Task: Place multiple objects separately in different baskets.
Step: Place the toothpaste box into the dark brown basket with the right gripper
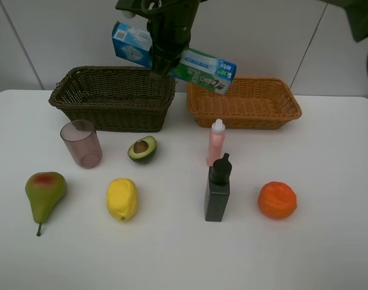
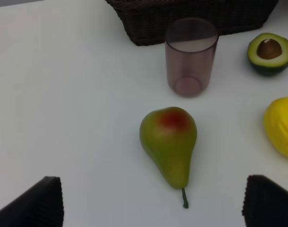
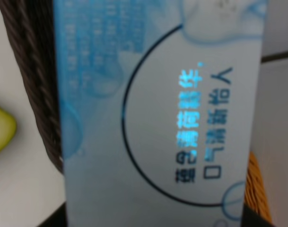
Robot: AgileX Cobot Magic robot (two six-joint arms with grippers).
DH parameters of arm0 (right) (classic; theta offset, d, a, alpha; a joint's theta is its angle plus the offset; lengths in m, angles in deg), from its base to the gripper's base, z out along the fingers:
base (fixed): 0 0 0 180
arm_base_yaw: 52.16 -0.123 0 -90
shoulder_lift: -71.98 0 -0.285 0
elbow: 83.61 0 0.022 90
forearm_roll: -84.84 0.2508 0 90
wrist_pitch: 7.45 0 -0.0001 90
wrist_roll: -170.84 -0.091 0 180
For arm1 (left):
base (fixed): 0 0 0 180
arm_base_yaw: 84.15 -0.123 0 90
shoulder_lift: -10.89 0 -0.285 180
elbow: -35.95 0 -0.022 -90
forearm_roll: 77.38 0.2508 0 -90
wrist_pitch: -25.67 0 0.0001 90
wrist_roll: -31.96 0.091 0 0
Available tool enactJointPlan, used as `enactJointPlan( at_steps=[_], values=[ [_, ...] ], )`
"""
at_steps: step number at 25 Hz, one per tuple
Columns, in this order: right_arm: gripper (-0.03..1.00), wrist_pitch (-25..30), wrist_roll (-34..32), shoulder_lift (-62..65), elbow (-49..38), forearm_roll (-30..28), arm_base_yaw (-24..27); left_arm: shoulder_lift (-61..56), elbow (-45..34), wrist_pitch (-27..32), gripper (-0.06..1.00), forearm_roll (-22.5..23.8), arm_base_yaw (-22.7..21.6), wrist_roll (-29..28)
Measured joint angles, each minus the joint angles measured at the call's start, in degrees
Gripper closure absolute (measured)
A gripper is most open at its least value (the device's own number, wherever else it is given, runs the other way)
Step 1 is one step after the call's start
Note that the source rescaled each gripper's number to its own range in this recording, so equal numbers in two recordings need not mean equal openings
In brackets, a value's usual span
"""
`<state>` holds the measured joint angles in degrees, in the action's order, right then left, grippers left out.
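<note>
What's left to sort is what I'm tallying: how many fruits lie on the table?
4: pear at front left, lemon right of it, halved avocado before the dark basket, orange at front right. None seems hidden.

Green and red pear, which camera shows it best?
The left wrist view: the green-red pear lies whole and close, stem included. The exterior high view shows it whole but smaller. The right wrist view does not show it.

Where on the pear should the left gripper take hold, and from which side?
Probably grip the pear across its wide belly, coming straight down from above. It lies on its side with bare table on both flanks; the narrow stem end tapers and would likely slip.
</note>
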<state>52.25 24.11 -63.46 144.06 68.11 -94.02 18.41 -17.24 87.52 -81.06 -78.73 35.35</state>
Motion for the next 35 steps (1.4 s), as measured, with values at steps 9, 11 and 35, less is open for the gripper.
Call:
enactJointPlan(
  at_steps=[9, 11, 35],
  values=[
    [0.81, -12.64, 0.83, -6.18, 4.56, 1.31, -1.58, 0.0, 0.0, 0.0, -0.06, 0.0, 0.0, 0.0],
    [0.81, -15.88, 0.83, -7.38, 4.56, 1.39, -1.58, 0.0, 0.0, 0.0, -0.06, 0.0, 0.0, 0.0],
    [0.81, -34.53, 10.23, -14.81, 4.56, 2.36, -2.93, 0.0, 0.0, 0.0, -0.06, 0.0, 0.0, 0.0]
  ],
)
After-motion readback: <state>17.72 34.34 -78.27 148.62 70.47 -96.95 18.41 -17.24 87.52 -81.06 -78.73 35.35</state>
